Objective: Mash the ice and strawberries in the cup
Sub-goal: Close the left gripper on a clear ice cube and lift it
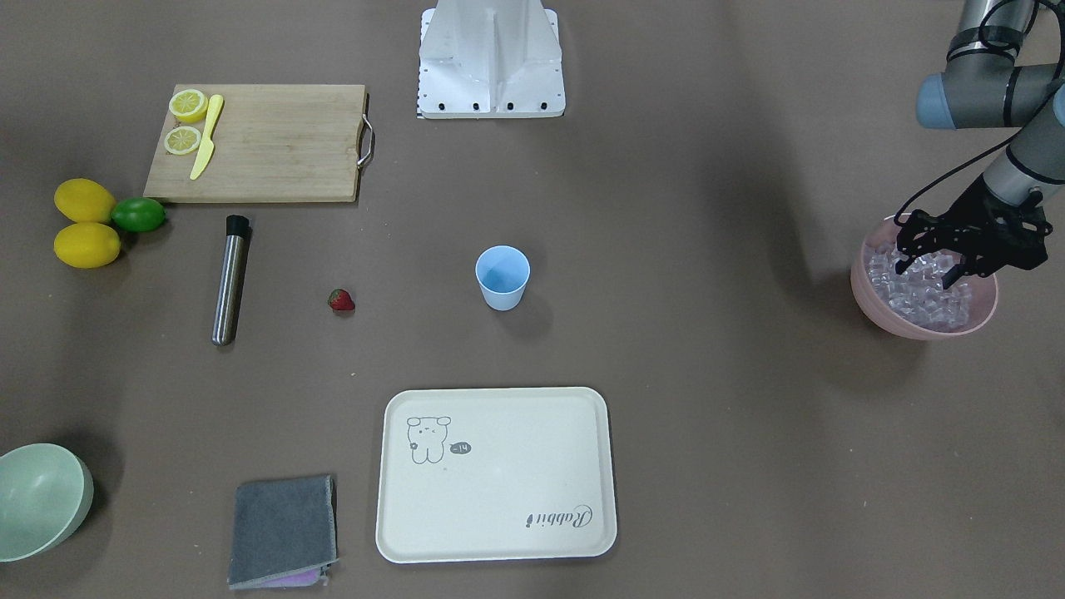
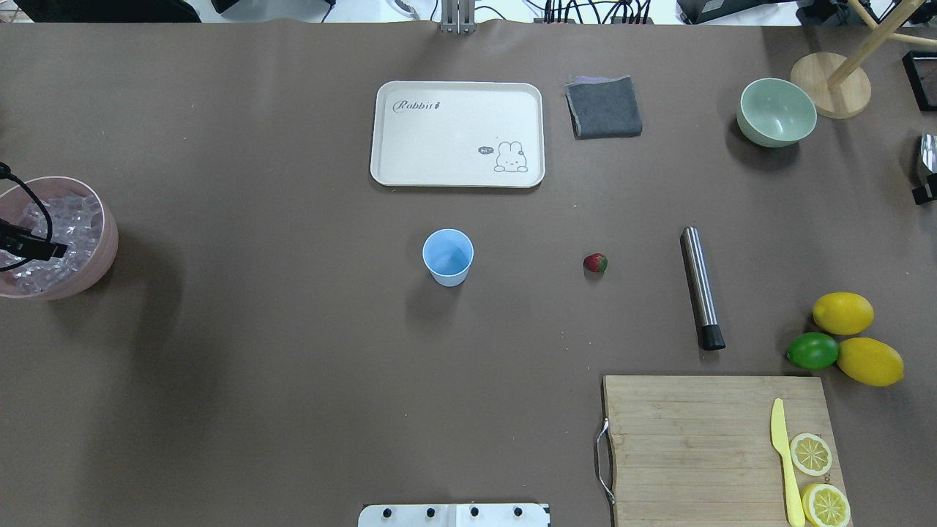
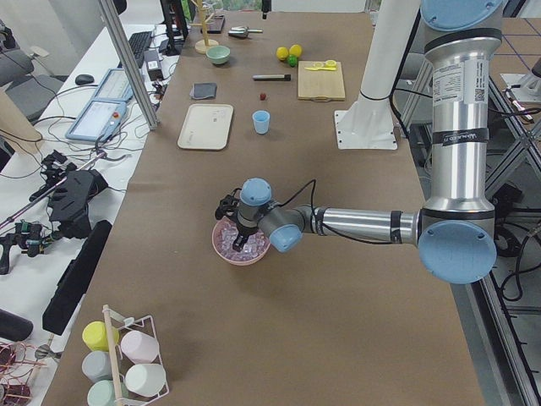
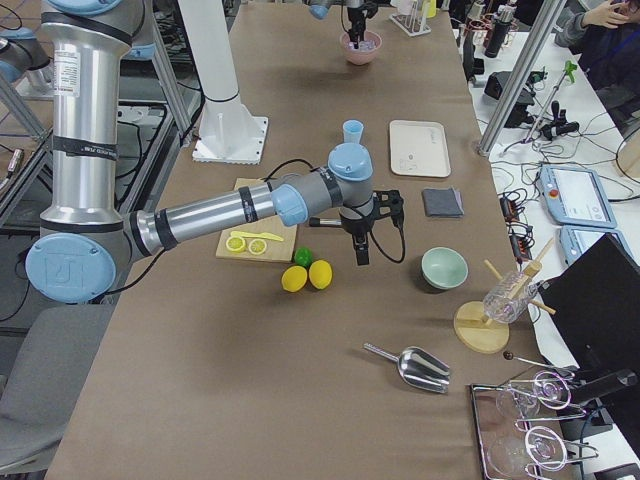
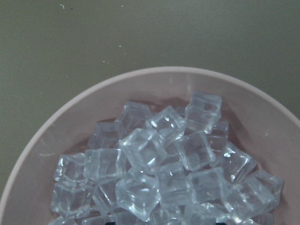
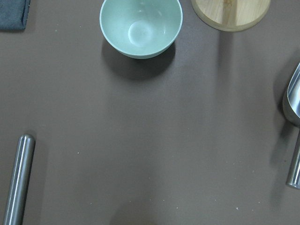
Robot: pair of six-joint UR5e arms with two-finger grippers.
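Many ice cubes (image 5: 159,168) — left end effector (image 1: 925,274) over them.

The table bears two whole lemons (image 2: 843,313), two lemon halves (image 2: 811,454), two bowls (image 2: 777,110), one each of lime (image 2: 812,351), strawberry (image 2: 595,263), cup (image 2: 448,256), tray (image 2: 439,146), cutting board (image 2: 688,446), knife (image 2: 783,461), steel rod (image 2: 701,287) and cloth (image 2: 604,107), plus ice cubes (image 5: 154,173) too heaped to count.

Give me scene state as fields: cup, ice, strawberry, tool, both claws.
cup: upright, empty, centre of table
ice: cubes piled in pink bowl; none in cup
strawberry: lying on table, apart from cup
steel cylinder: lying on table, nothing holding it
left claw: open, just over the ice in the pink bowl
right claw: above table, seen only from the side; open
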